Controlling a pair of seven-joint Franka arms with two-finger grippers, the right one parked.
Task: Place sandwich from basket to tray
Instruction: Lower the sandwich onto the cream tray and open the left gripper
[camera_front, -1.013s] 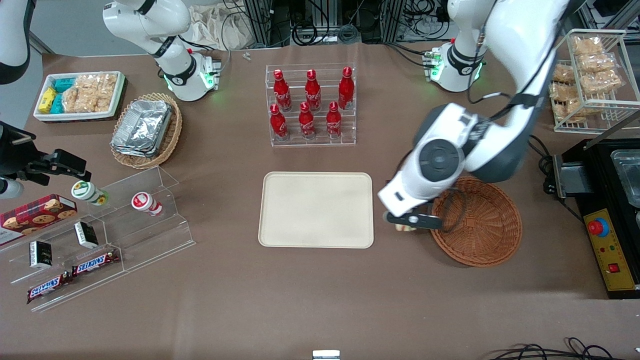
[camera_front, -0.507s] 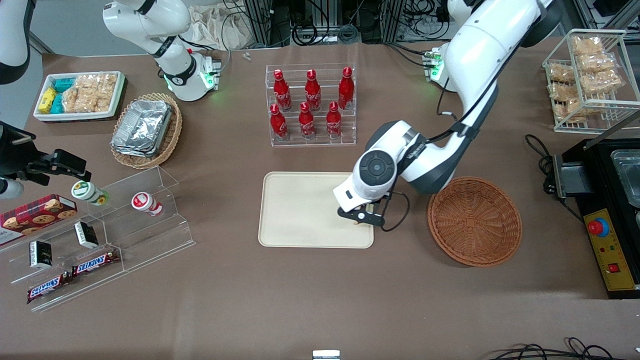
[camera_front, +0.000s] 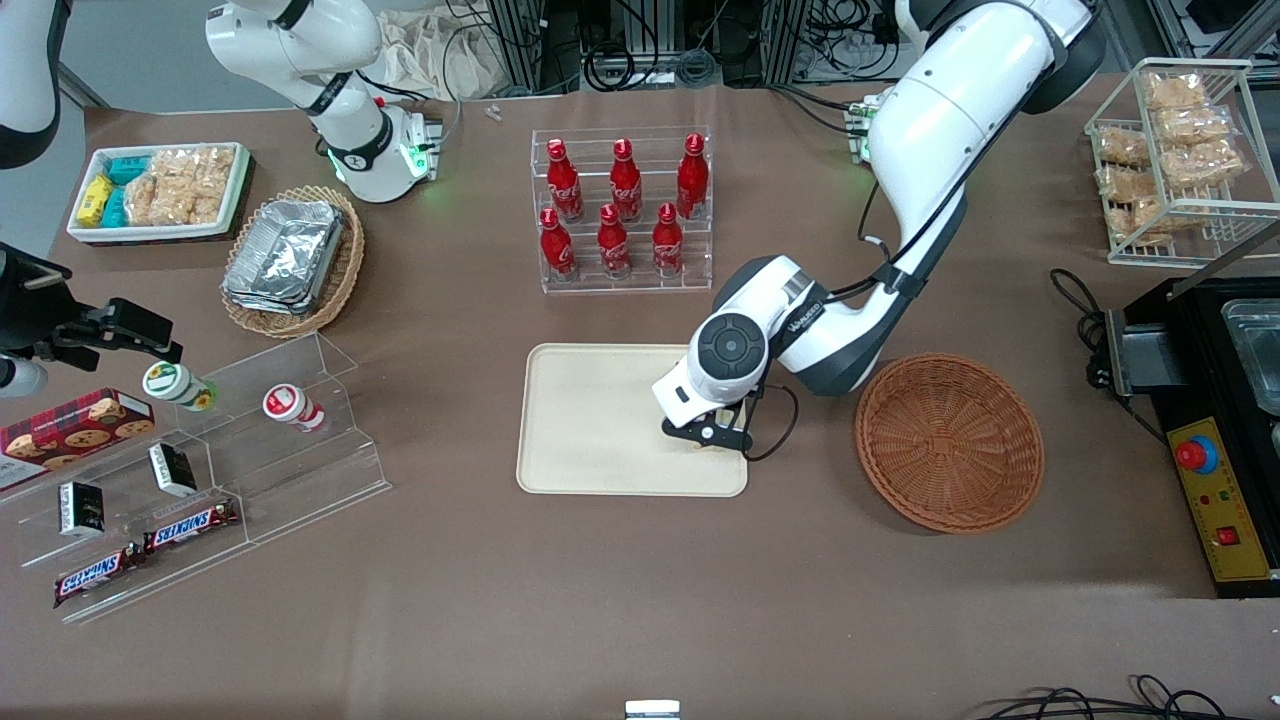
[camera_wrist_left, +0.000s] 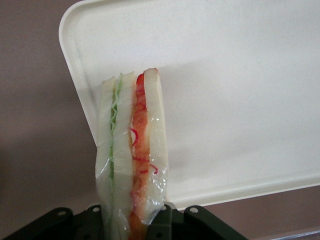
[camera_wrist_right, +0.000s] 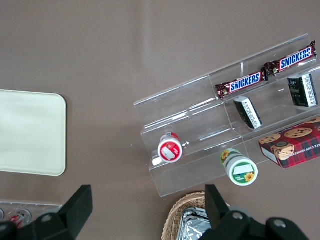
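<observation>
Gripper (camera_front: 712, 437) over the tray (camera_front: 590, 420), at the tray's 4 o'clock corner in the front view, on the side nearest the basket (camera_front: 950, 440).

Fingers pinched on the sandwich (camera_wrist_left: 131, 160); wrist view shows the black finger pads (camera_wrist_left: 159, 222) pressed against both bread faces at the wedge's lower end.

Sandwich held on edge, clear wrap around it. Layers read across: white bread, green filling, white bread, red-orange filling, white bread. Its tip points in over the tray's flat surface, with brown table (camera_wrist_left: 35, 125) showing beside it. Cannot tell whether the sandwich touches the tray surface.

In the front view the sandwich is almost entirely hidden under the wrist; only a pale sliver shows at the fingers.

Basket sits at 3 o'clock from the tray, just beside it, not touching. Nothing in it.

Rack of red bottles (camera_front: 622, 210) at the tray's 12 o'clock, farther from the front camera.
</observation>
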